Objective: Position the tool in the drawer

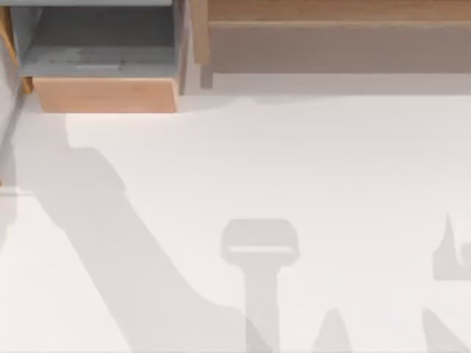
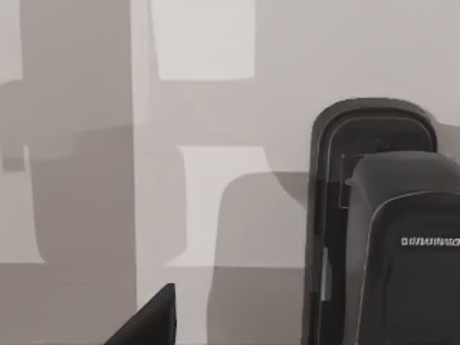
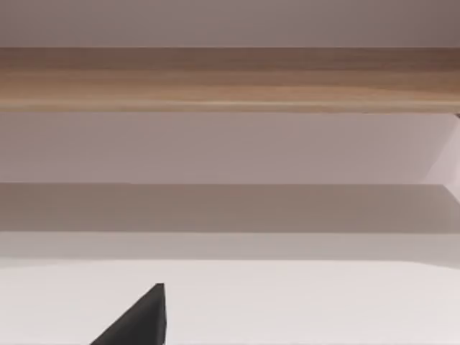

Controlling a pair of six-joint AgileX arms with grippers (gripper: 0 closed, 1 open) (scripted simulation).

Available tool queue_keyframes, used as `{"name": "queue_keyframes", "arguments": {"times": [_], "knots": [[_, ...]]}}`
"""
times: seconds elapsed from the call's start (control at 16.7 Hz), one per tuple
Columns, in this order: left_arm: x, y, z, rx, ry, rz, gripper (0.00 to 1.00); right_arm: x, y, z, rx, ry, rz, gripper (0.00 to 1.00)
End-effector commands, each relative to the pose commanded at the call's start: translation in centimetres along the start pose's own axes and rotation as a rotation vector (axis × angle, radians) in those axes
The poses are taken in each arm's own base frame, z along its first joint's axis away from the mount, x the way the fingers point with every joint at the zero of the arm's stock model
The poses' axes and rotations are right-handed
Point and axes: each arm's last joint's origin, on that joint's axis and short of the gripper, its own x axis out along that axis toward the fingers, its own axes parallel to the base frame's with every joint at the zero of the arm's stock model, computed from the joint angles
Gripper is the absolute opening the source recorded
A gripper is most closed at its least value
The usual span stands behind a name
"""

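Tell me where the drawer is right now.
In the top view, the drawer sits pulled open at the table's far left corner, just left of the long wooden cabinet front.

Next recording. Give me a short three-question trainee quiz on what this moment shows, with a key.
1. True or false: the drawer stands pulled open, with its grey inside showing from above.
2. In the top view, the drawer sits at the table's: A) left, B) right, C) middle.
3. Fill in: the long cabinet front beside the drawer looks made of ____.

Key: 1 true; 2 A; 3 wood.
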Motion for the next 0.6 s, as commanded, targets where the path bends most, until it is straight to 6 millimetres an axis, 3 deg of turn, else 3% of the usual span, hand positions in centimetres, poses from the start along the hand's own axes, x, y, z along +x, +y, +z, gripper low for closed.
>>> {"name": "queue_keyframes", "arguments": {"times": [0.24,0.6], "knots": [[-1.3,0.2,0.2,0.033,-0.077,0.003,1.0,0.0,0.0,0.0,0.0,0.0,0.0,1.0],[-6.3,2.0,-0.3,0.241,-0.463,0.097,1.0,0.0,0.0,0.0,0.0,0.0,0.0,1.0]]}}
